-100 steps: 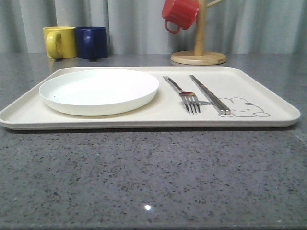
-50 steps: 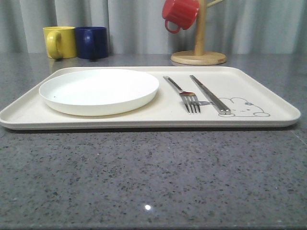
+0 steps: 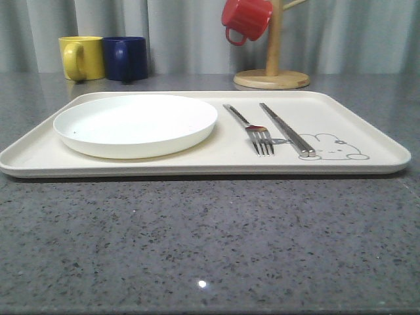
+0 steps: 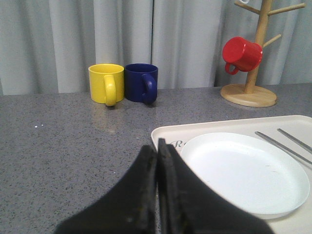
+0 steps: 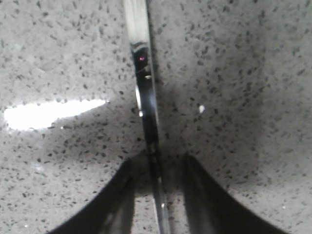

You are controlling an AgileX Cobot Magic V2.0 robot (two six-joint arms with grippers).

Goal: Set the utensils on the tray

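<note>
The grey speckled table (image 3: 210, 249) is the biggest thing here, with a wide bare strip along its near edge in front of the tray. The tray (image 3: 367, 131) is cream, flat, with rounded corners and a low rim, and it lies across the middle of the table; a grey rabbit drawing sits at its right end. The round white plate (image 3: 135, 123) takes the left half of the tray. Beside the plate lie the shiny fork (image 3: 252, 130) and, just to its right, the pair of flat chopsticks (image 3: 286, 128), both inside the rim and apart from each other. Behind the tray stand a yellow mug (image 3: 81, 58) and a navy mug (image 3: 126, 58), touching side by side, and a wooden mug tree (image 3: 272, 72) with a red mug (image 3: 245, 20) hanging. The left gripper (image 4: 157, 161) is pressed closed on nothing, above the tray's corner. The right gripper (image 5: 157, 168) is low over bare table, its fingers on either side of a slim metal handle (image 5: 145, 92); whether they clamp it I cannot tell.
</note>
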